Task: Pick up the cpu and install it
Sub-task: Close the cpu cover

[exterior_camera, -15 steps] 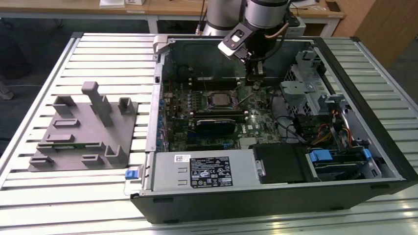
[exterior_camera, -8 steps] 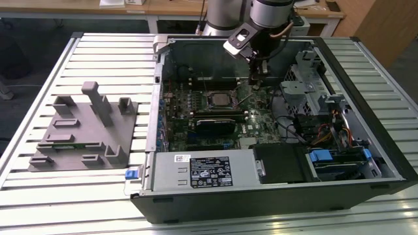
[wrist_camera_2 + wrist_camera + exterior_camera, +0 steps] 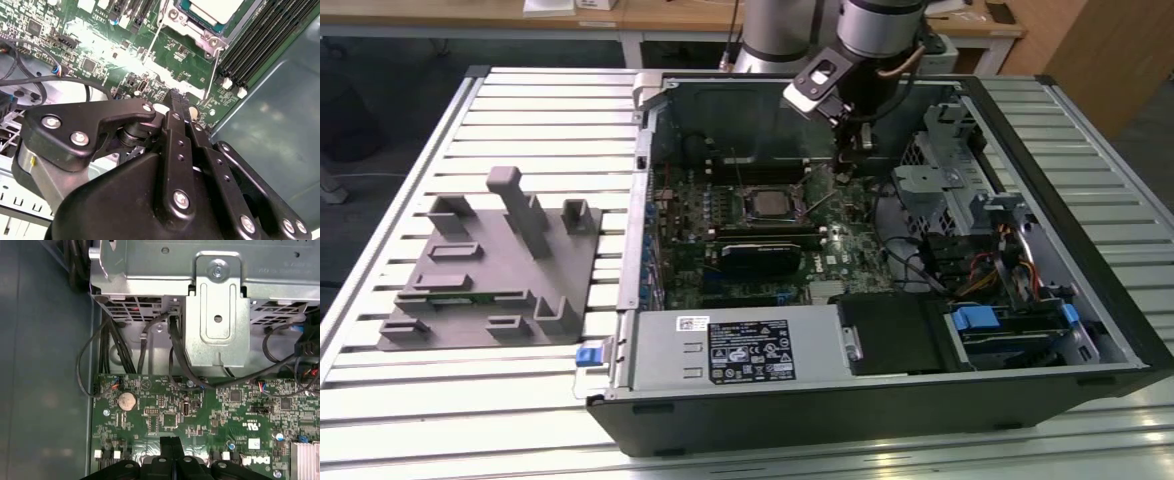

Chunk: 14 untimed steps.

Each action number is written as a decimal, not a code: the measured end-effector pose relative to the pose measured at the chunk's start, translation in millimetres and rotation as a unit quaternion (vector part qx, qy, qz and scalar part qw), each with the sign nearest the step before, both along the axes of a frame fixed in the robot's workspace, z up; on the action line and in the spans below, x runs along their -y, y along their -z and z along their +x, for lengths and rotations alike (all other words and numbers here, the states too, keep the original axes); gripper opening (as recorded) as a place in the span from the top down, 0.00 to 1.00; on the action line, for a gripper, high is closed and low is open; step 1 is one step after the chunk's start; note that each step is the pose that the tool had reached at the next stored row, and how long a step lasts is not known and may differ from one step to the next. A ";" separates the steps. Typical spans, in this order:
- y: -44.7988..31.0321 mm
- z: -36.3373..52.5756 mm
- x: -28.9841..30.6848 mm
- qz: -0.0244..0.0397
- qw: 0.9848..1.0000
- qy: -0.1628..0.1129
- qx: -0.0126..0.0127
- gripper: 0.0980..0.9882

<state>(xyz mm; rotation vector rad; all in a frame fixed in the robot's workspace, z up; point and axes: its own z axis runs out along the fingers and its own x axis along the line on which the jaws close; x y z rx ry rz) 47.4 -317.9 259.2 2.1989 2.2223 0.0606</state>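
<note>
**A:** State of the tool?

**B:** The tool [image 3: 851,168], the black two-fingered end of the arm, hangs just above the green printed-circuit motherboard [image 3: 847,250]. That board lies inside the open black-and-grey sheet-metal computer case [image 3: 854,410]. In both wrist views its fingers [image 3: 166,450] lie pressed together with nothing between them.

**A:** Where is the cpu?

**B:** The cpu [image 3: 771,205] is a small flat square chip with a silver-grey metal top and a pale green rim. It sits in the dark square socket frame [image 3: 744,212] near the centre of the exterior view. The second wrist view shows the same chip [image 3: 212,7] lying flat, ahead of the fingertips and apart from them. I cannot tell whether the retaining lever is latched.

**A:** Which way does the chip lie from the tool?

**B:** In the exterior view the chip is down and toward the frame's left of the fingertips. It is near them but not under them. Being square, it has no long axis, and its edges run roughly parallel to the case walls. There is one arm only, so no question of which is nearer.

**A:** And the fixture?

**B:** The grey moulded plastic fixture [image 3: 487,270] stands on the slatted white metal tabletop [image 3: 520,100] at mid-left of the exterior view. It is well apart from the tool. Judged from this, the chip is already at the socket and the tool is empty.
</note>
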 end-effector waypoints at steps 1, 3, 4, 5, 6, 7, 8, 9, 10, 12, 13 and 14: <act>0.3 0.9 -0.1 0.000 1.000 0.000 0.000 0.99; 1.2 2.4 -0.3 0.000 1.000 0.000 0.000 0.99; 1.7 3.2 -0.3 0.000 1.000 0.000 0.000 0.99; 2.4 3.8 -0.3 0.000 1.000 0.000 0.000 0.99; 3.3 4.0 -0.4 0.000 1.000 0.000 0.000 0.99; 4.4 4.1 -0.3 0.000 1.000 0.000 0.000 0.99; 5.6 4.3 -0.3 0.000 1.000 0.000 0.000 0.99; 7.1 4.4 -0.3 0.000 1.000 0.000 0.000 0.99; 8.7 4.6 -0.4 0.000 1.000 0.000 0.000 0.99; 11.6 4.7 -0.4 0.000 1.000 0.000 0.000 0.99; 12.5 4.7 -0.3 0.000 1.000 0.000 0.000 0.99; 13.0 4.7 -0.3 0.000 1.000 0.000 0.000 0.99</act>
